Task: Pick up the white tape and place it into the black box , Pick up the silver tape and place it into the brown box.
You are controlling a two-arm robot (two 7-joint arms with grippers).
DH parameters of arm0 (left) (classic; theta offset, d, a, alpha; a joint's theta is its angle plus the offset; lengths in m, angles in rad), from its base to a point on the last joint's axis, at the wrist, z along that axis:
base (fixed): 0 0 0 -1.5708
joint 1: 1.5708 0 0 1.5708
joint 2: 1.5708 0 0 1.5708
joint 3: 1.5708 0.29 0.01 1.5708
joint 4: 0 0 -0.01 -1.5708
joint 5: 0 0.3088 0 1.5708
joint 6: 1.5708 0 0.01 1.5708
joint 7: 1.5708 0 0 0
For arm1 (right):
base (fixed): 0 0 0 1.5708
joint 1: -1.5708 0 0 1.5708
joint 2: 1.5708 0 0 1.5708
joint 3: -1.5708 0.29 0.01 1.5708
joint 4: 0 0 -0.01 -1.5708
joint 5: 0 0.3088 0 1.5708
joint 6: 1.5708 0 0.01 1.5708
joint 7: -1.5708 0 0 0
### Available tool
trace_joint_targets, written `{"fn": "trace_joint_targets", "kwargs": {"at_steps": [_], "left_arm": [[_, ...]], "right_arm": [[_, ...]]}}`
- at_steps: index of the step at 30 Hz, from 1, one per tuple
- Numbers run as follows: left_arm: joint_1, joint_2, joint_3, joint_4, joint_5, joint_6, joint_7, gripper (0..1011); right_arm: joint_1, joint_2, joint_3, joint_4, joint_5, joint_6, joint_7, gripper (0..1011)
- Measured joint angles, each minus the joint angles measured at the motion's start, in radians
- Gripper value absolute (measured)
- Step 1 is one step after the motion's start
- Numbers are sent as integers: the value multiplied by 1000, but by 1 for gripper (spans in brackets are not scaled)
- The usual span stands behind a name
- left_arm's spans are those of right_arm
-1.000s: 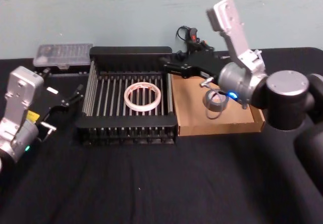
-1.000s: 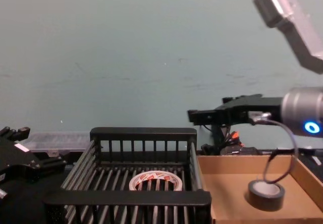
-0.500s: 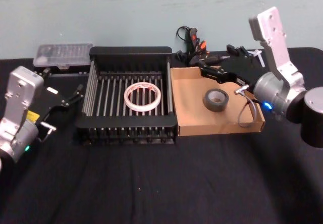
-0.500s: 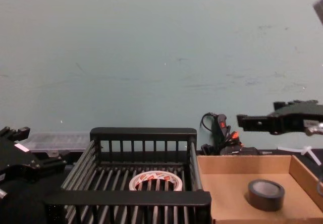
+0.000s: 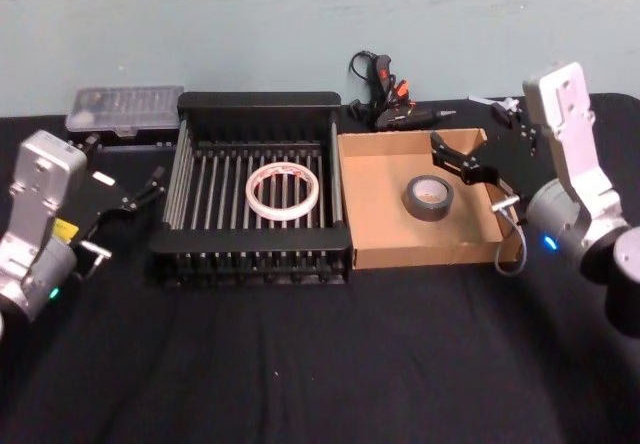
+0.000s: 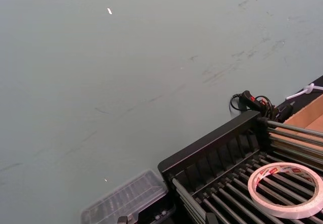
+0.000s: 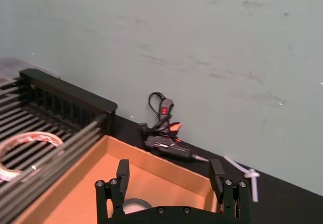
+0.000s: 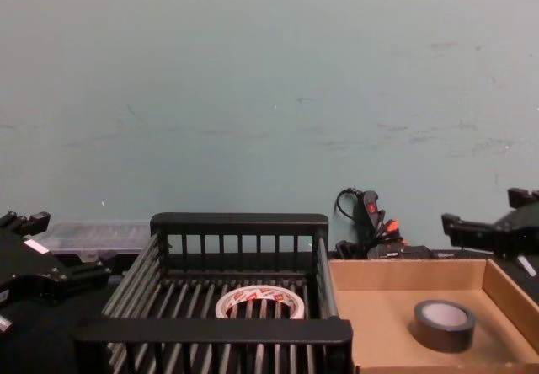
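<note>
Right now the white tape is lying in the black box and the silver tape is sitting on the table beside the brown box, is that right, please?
Not quite. The white tape does lie in the black box, but the silver tape sits inside the brown box, on its floor, not on the table beside it. The head view shows this.

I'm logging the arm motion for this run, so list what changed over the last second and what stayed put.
The right gripper, open and empty, has drawn back to the robot's right, from above the brown box to its right edge. The silver tape lies in the brown box as before. The white tape has not moved in the black box, and the left gripper stays parked at the left.
</note>
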Motion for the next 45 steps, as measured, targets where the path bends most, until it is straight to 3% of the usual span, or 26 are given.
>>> {"fn": "trace_joint_targets", "kwargs": {"at_steps": [5,13,25,45], "left_arm": [[0,0,0,0,0,0,0,1001],[0,0,0,0,0,0,0,1001],[0,0,0,0,0,0,0,1001],[0,0,0,0,0,0,0,1001]], "right_arm": [[-14,-12,5,34,-41,-55,-29,1002],[-21,-25,16,78,-85,-90,-51,1002],[-29,-41,37,98,-121,-96,-50,1002],[-28,-39,34,97,-119,-95,-49,1002]]}}
